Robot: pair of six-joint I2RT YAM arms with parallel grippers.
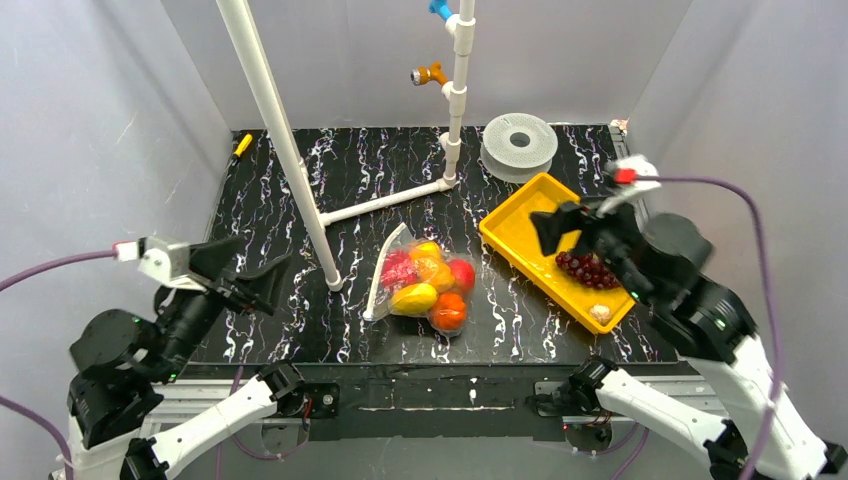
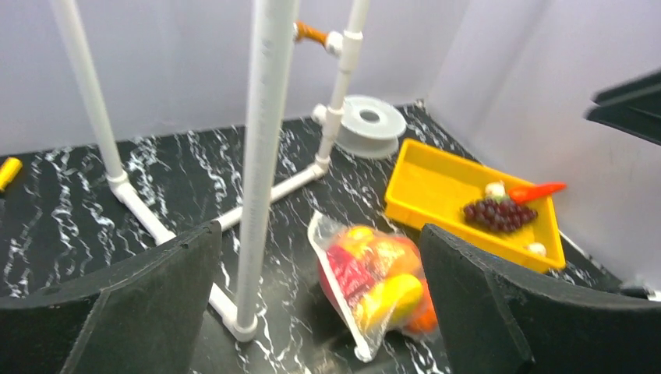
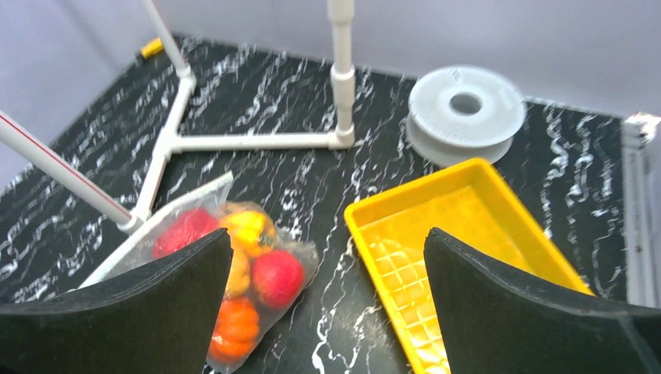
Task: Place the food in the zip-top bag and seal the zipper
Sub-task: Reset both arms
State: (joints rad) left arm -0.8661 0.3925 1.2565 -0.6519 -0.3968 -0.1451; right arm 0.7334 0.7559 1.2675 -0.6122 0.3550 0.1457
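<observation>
The clear zip-top bag lies on the black marbled table, holding red, orange and yellow toy food. Its whitish zipper runs along the left edge; I cannot tell whether it is sealed. Purple grapes lie in the yellow tray, with a small beige piece near its front end. My right gripper hovers open and empty above the tray. My left gripper is open and empty, left of the bag. The bag shows in the left wrist view and the right wrist view.
A white PVC pipe frame stands just left of the bag, one leg close to the zipper. A grey spool sits behind the tray. A small yellow object lies at the far left. A red-orange piece lies in the tray.
</observation>
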